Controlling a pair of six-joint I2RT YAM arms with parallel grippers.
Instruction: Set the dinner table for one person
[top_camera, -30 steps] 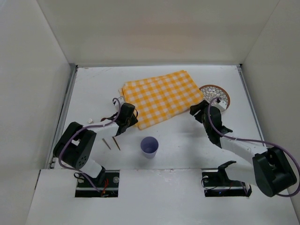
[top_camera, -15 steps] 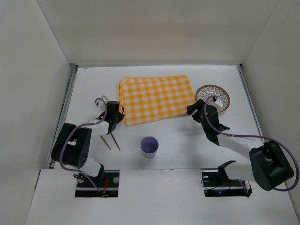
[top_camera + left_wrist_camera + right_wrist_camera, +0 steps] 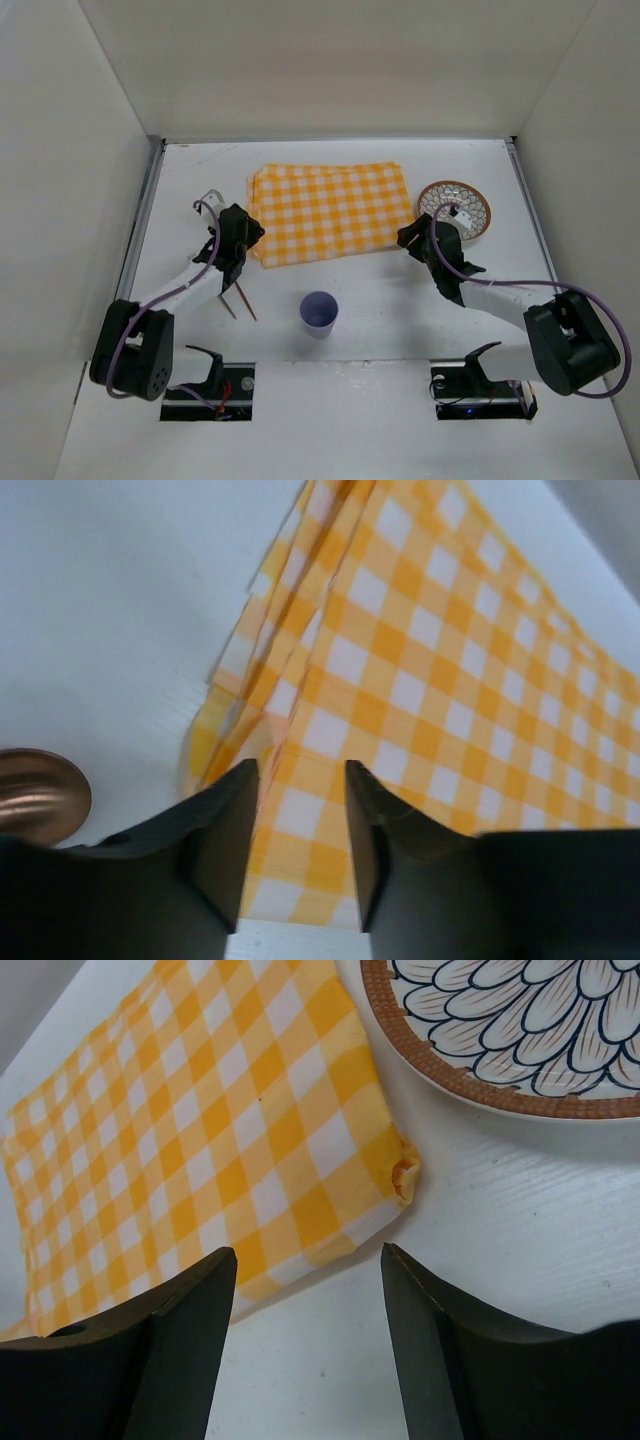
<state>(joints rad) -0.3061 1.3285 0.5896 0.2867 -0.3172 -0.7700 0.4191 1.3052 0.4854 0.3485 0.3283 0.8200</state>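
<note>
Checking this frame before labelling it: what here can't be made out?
Left wrist: coppery round object, blurred and cut off by the left edge.
Right wrist: plate, cut off by the top edge.
Top view: two thin sticks, too small to identify.

Checked cloth mat (image 3: 330, 212) looks soft and woven, dinner table (image 3: 395, 295) matt white, patterned plate (image 3: 510, 1020) smooth and glossy

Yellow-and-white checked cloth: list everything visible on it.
The yellow-and-white checked cloth looks like thin fabric, folded into a flat rectangle, with its layers fanned at the left edge. It lies slightly askew on the matte white table, centre-far. Its near right corner is puckered. The left pincer sits over its near left corner, jaws apart. The right pincer hovers open before the right corner. The round brown-rimmed petal-patterned plate sits close beside it.
</note>
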